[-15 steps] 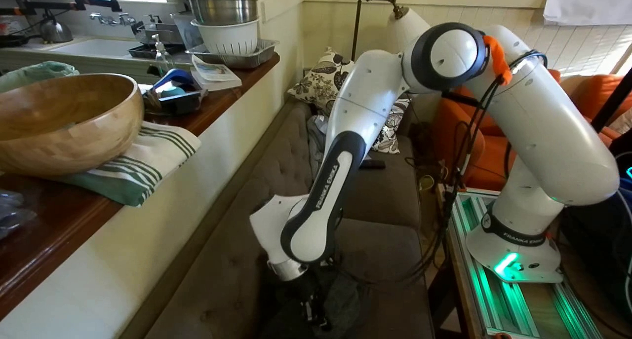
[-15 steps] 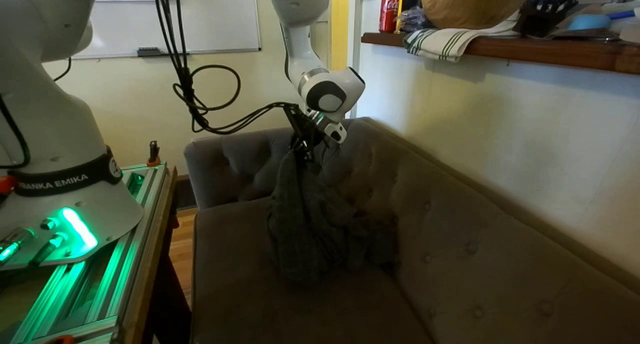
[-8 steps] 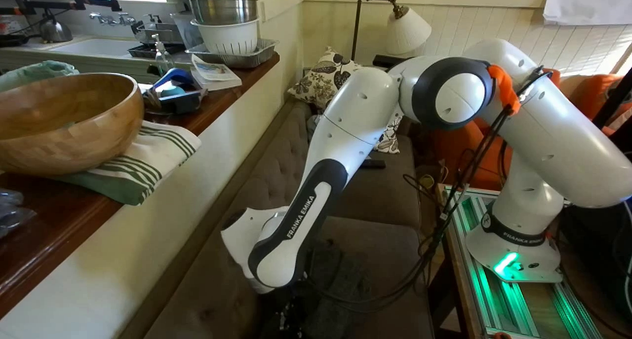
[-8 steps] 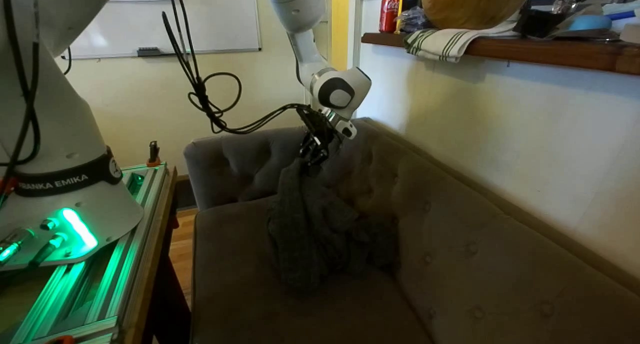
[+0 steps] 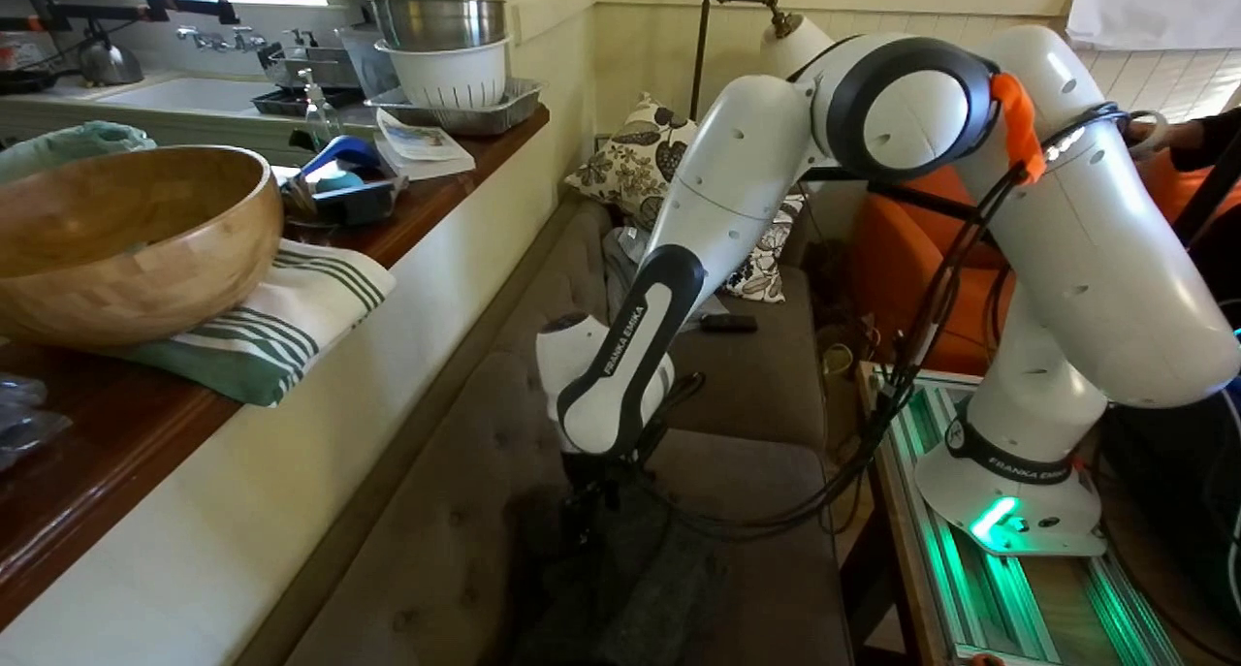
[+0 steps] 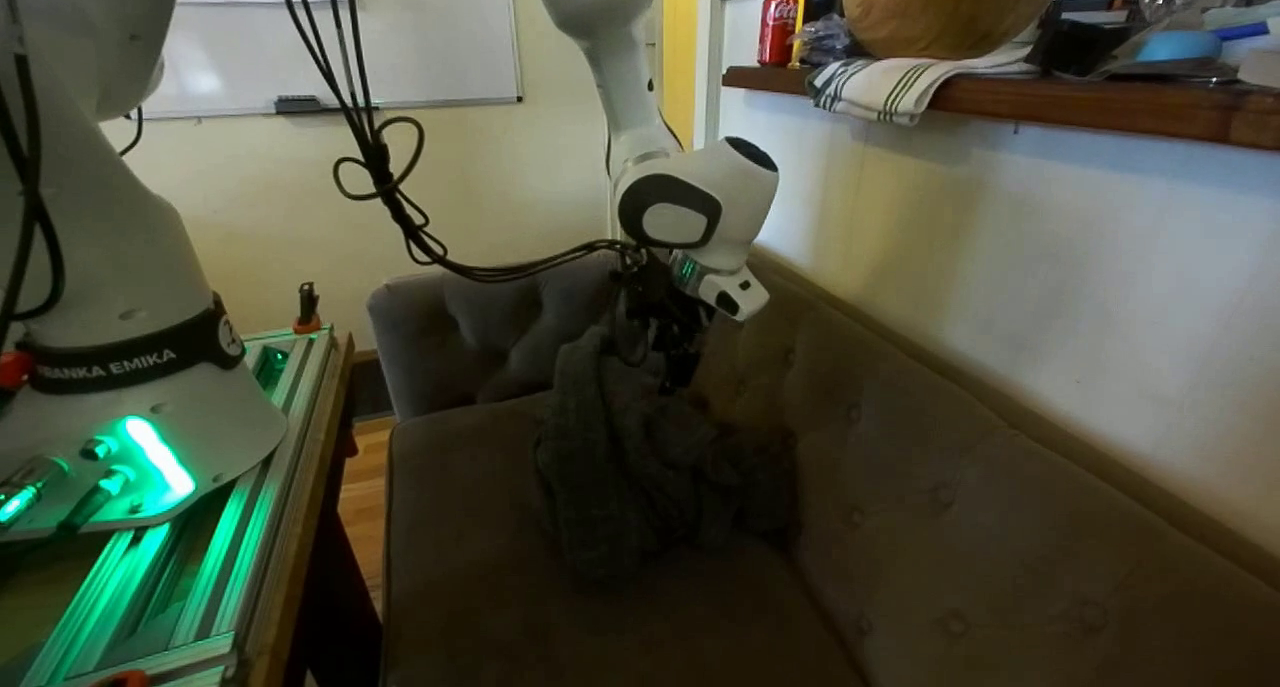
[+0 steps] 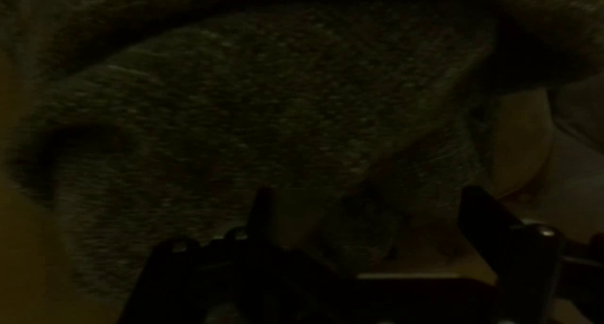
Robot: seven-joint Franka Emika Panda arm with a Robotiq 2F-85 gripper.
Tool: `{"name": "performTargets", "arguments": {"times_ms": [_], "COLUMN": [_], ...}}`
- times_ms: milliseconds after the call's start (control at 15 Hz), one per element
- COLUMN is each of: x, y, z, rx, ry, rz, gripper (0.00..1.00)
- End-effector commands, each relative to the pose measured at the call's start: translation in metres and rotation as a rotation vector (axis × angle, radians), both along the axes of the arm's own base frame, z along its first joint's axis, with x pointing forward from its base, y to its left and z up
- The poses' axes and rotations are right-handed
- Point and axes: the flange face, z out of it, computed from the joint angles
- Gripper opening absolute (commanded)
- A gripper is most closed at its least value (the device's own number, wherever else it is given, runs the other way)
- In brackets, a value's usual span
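Note:
A dark grey, fuzzy cloth (image 6: 600,477) lies heaped on the sofa seat against the backrest, its upper fold standing up in a soft peak. The black gripper (image 6: 682,372) points down over the heap, on the backrest side of that peak. In the very dark wrist view the gripper (image 7: 368,194) is open, its two fingers wide apart. Folds of the cloth (image 7: 245,102) fill most of that picture, ahead of the fingertips and partly behind them. Nothing is seen gripped; whether a finger touches the cloth I cannot tell. Another exterior angle shows the gripper (image 5: 580,530) in shadow above the cloth (image 5: 669,588).
The tufted brown sofa (image 6: 980,527) runs along a wall. Above it a wooden ledge (image 5: 504,152) carries a wooden bowl (image 5: 136,249) and a striped towel (image 5: 301,298). Cables (image 6: 400,217) loop from the arm. A person's hand (image 5: 1178,138) shows behind the arm.
The gripper has left the cloth's raised peak, where it was a second ago, moving toward the backrest. The peak has sunk slightly. A hand has appeared behind the arm.

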Motion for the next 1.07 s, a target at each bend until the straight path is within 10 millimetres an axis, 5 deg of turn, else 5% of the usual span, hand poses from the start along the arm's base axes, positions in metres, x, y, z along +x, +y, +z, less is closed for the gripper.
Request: {"name": "performTargets", "arguments": {"times_ms": [0,400,667,1000], "x": [-0.053,-0.111,-0.097,-0.068], "y": [-0.06,-0.118,-0.113,-0.068], "z": [0.016,0.014,-0.003,-0.047], "rx": [-0.071,-0.135,-0.097,0.053], "ry": [-0.077,-0.069,-0.129,-0.125], "rz": [-0.182,-0.37,-0.388,-0.421], "gripper": [1.0,1.0,1.0,1.0]}}
